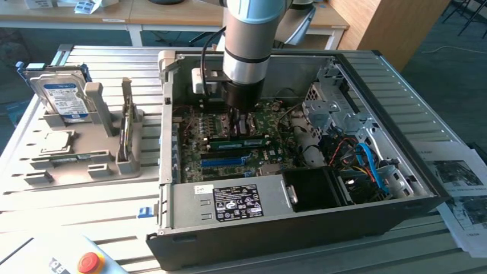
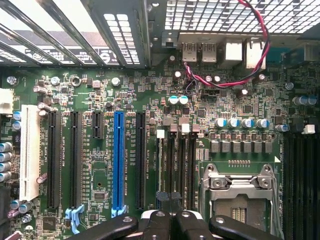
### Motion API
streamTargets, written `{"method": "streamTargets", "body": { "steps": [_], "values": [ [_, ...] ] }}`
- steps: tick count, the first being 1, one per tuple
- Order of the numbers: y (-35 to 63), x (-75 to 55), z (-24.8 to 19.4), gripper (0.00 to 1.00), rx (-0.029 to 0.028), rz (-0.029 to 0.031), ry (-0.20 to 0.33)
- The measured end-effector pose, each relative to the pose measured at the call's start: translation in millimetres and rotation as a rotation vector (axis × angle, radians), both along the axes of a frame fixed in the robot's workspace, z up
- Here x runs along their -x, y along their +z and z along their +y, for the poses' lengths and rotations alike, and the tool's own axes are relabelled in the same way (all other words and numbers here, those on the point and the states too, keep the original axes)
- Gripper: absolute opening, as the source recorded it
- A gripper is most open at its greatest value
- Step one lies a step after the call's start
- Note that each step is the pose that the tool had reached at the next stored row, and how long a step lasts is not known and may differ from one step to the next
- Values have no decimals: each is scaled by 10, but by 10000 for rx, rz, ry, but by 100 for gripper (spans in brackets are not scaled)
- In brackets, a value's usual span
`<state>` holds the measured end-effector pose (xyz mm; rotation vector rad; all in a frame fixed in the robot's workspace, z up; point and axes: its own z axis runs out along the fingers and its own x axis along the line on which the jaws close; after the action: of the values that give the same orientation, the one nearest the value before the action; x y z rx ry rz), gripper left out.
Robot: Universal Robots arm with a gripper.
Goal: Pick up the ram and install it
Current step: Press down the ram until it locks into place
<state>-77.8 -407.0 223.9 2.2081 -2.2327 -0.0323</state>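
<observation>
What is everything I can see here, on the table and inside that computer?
computer case: one, black, lid off, on the slatted table
motherboard: one, green, inside the case
blue slot: one, on the motherboard
white slot: one, on the motherboard
processor socket: one, silver, on the motherboard
power supply: one, silver, black label, in the case
hard drive: one, blue-and-white label, upright in the grey holder, exterior view's left
red button: one, near table corner
printed papers: several, white, exterior view's right
robot arm: one, grey, reaching into the case
claw: one, black, shut, above the motherboard
</observation>
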Motion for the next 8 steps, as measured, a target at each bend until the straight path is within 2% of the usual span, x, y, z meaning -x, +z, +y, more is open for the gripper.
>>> {"method": "streamTargets", "body": {
  "steps": [3,8],
  "values": [
    [35,1,-1,10,6,7,0],
    [148,1,-1,10,7,12,-1]
  ]
}}
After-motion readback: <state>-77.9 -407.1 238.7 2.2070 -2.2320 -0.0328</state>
